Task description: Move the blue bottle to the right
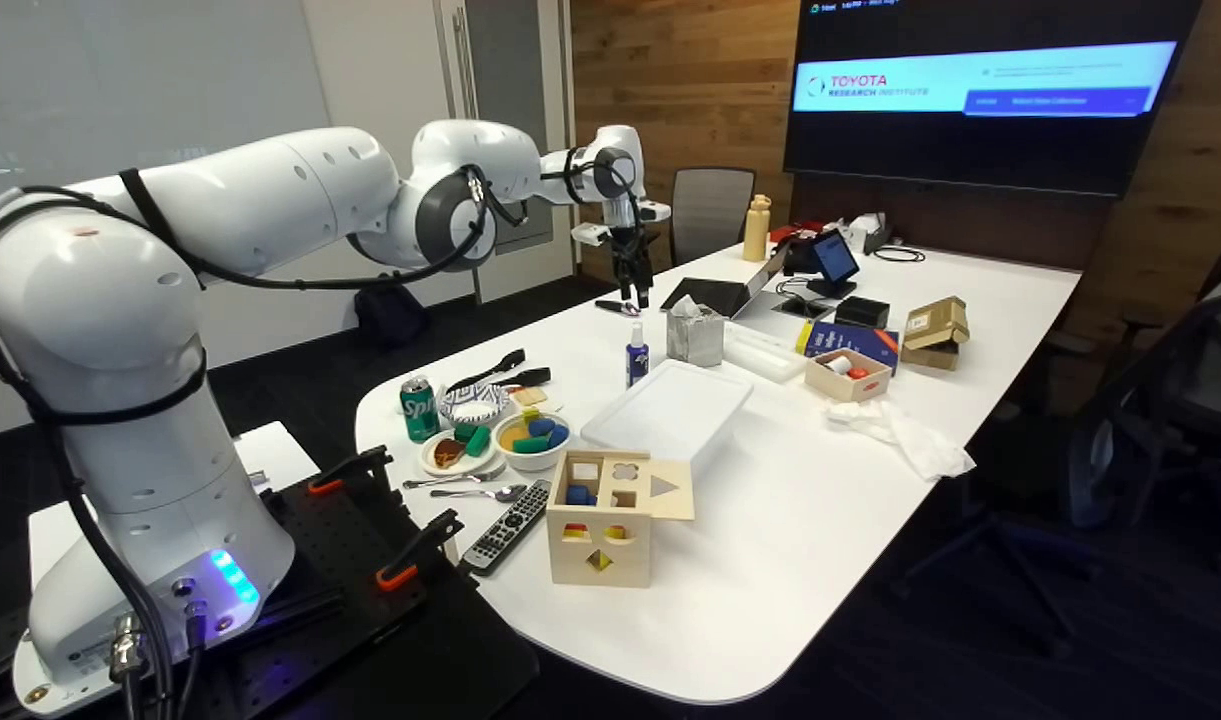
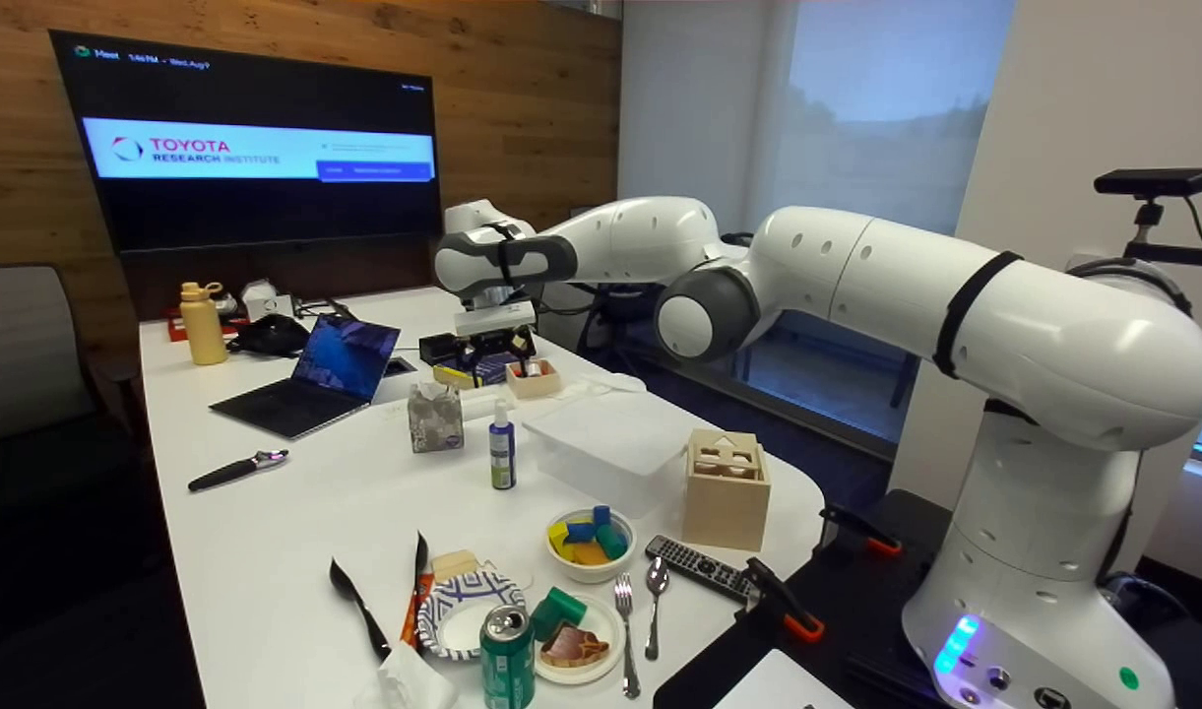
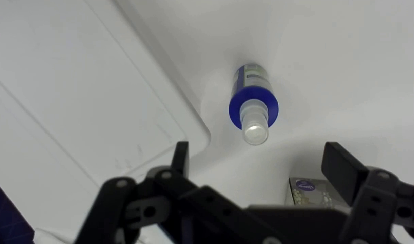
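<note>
The blue bottle [image 1: 637, 362] stands upright on the white table, with a clear cap; it also shows in an exterior view [image 2: 502, 455]. In the wrist view the blue bottle [image 3: 252, 77] is seen from above, its cap between and a little beyond the two fingertips. My gripper [image 3: 256, 152] is open with nothing between its fingers. In both exterior views the gripper [image 1: 635, 298] hangs above the table, apart from the bottle; in an exterior view the gripper [image 2: 502, 369] appears above and behind the bottle.
A grey tissue box [image 2: 435, 418] stands close to the bottle; a lidded white bin [image 2: 610, 443] lies on its other side. The wooden compartment box [image 1: 600, 550], a bowl of blocks [image 2: 591, 566], a laptop [image 2: 345, 364] and a black-handled tool [image 2: 234, 473] are also on the table.
</note>
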`<state>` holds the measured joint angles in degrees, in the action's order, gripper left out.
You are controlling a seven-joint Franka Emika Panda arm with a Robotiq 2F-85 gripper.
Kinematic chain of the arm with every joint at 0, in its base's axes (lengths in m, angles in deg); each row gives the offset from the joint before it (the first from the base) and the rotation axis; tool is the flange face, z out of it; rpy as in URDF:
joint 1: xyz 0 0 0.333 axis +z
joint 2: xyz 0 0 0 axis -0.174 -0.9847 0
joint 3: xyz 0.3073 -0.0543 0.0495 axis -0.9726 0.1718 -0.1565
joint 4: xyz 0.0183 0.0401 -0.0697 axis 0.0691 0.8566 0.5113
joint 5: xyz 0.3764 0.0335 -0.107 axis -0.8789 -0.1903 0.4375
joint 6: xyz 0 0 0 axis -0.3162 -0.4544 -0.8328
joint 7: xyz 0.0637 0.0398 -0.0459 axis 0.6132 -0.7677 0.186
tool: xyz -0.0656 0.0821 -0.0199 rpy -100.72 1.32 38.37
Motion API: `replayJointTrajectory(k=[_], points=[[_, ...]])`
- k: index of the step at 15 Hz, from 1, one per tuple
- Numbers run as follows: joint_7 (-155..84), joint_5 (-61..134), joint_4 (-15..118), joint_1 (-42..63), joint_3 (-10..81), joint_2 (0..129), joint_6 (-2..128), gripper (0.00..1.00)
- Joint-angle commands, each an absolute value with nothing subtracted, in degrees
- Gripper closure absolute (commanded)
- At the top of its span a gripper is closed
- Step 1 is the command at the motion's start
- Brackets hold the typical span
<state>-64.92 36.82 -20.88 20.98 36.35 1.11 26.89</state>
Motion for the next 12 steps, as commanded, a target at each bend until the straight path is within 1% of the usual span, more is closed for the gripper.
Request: replayJointTrajectory(k=[1,7,12], points=[[-64.88,36.89,-20.7,20.95,36.27,1.29,26.86,0.0],[-47.01,35.53,-19.69,19.94,32.72,3.08,23.77,0.0],[-43.27,35.56,-19.78,20.06,32.27,2.76,23.83,0.0]])
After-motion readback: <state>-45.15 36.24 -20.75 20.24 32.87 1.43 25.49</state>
